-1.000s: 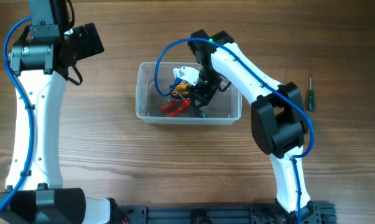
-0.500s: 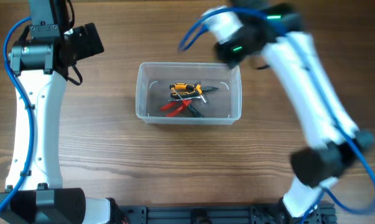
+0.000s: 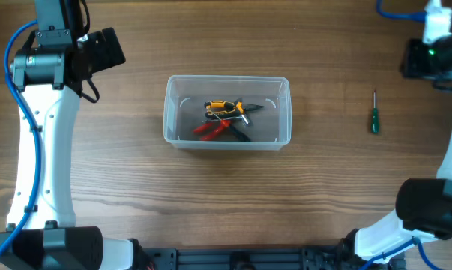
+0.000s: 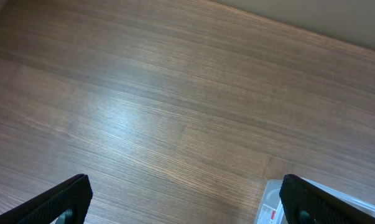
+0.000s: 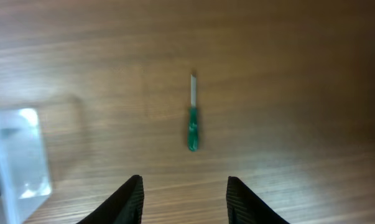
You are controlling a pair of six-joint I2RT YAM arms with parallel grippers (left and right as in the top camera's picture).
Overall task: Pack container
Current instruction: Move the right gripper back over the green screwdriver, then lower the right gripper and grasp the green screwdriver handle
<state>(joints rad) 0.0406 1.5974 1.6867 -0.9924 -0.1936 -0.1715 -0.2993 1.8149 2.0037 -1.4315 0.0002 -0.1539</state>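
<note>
Right jaws open, empty, above the table. Green screwdriver lies loose straight ahead of them. Container sits off to their left, several tools inside. Left jaws spread wide, empty, container corner beside them. Looks mostly packed; screwdriver not yet in.

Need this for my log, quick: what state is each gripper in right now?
Left gripper: open, holding nothing.
Right gripper: open, holding nothing.
</note>
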